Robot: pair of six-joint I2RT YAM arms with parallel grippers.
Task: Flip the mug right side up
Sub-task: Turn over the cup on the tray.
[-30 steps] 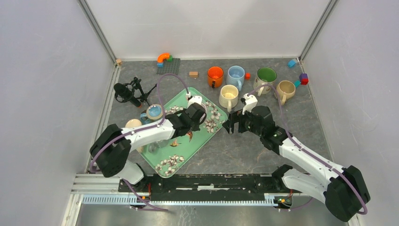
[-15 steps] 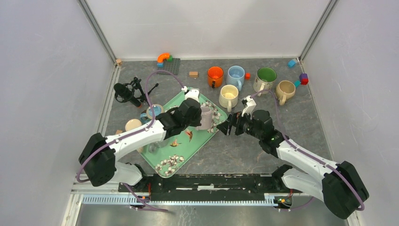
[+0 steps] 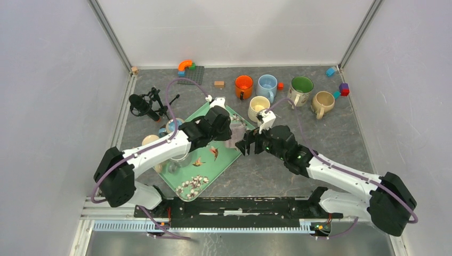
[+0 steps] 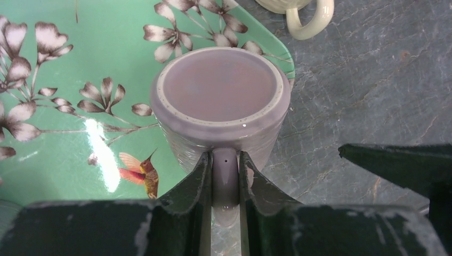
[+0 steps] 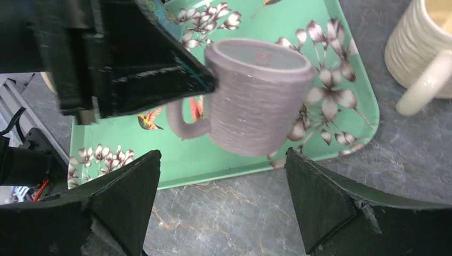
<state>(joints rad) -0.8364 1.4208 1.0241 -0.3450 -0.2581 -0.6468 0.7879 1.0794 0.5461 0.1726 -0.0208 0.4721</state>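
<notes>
We count five upright mugs [image 3: 259,109], one tray [image 4: 106,32], and one inverted lilac mug [image 4: 221,101] pinched by left gripper [image 4: 225,160]; right gripper [image 5: 223,154] gapes.

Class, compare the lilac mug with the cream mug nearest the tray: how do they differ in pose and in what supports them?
The lilac mug is base-up; the cream mug stands mouth-up. The lilac mug hangs by its handle in the left gripper's fingers; the cream mug rests on the table, untouched. Both have ribbed walls and one handle.
</notes>
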